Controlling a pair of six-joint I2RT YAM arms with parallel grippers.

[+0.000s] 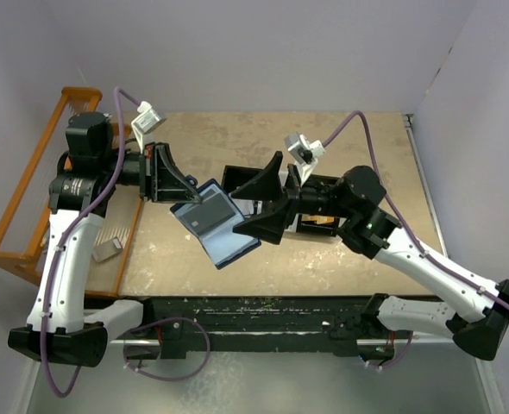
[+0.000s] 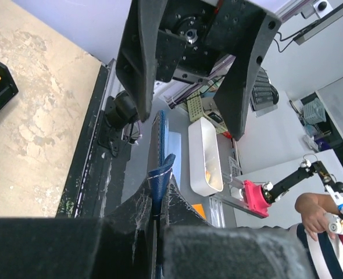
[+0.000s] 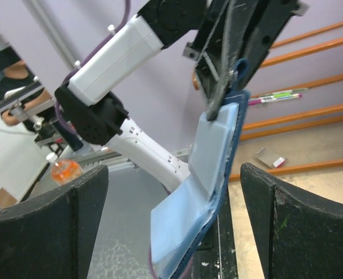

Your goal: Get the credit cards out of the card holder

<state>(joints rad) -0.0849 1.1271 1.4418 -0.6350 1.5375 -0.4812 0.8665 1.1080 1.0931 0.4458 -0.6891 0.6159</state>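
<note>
The left tool (image 1: 191, 198) is clamping the open card holder (image 1: 216, 222) by its edge, holding it above the table (image 1: 341, 259). The right tool (image 1: 242, 210) is gaping wide around it, untouching. Whether cards are sitting inside, I cannot tell.

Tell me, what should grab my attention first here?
The open blue card holder is pinched at one edge by the left claw over the middle of the table. Right beside it, the right claw gapes wide open, pointed at its pale inner faces.
</note>
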